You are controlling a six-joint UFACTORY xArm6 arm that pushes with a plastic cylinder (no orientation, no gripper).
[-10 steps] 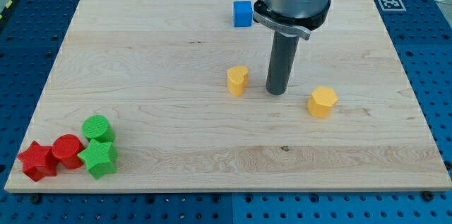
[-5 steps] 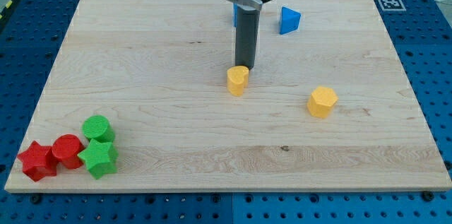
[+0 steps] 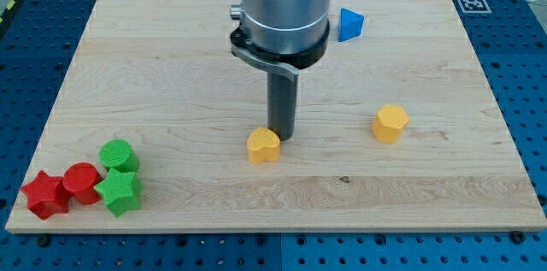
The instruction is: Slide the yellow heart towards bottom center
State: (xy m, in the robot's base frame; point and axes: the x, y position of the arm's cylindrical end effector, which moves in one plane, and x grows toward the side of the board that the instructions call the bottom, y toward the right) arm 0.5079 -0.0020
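The yellow heart (image 3: pixel 263 145) lies on the wooden board (image 3: pixel 171 74), a little left of the middle and in the lower half. My tip (image 3: pixel 281 138) rests on the board right behind the heart, at its upper right edge, touching or nearly touching it. The rod rises from there to the arm's grey cylinder (image 3: pixel 284 2) at the view's top.
A yellow hexagon block (image 3: pixel 390 123) lies to the right. A blue triangular block (image 3: pixel 349 25) sits at the top, beside the arm. At the bottom left corner cluster a red star (image 3: pixel 44 195), a red cylinder (image 3: pixel 82 182), a green cylinder (image 3: pixel 117 155) and a green star (image 3: pixel 119 191).
My tip went from the heart's right to behind it, then pushed down and left. The heart slid down-left toward the view's bottom. The arm now hides the blue cube.
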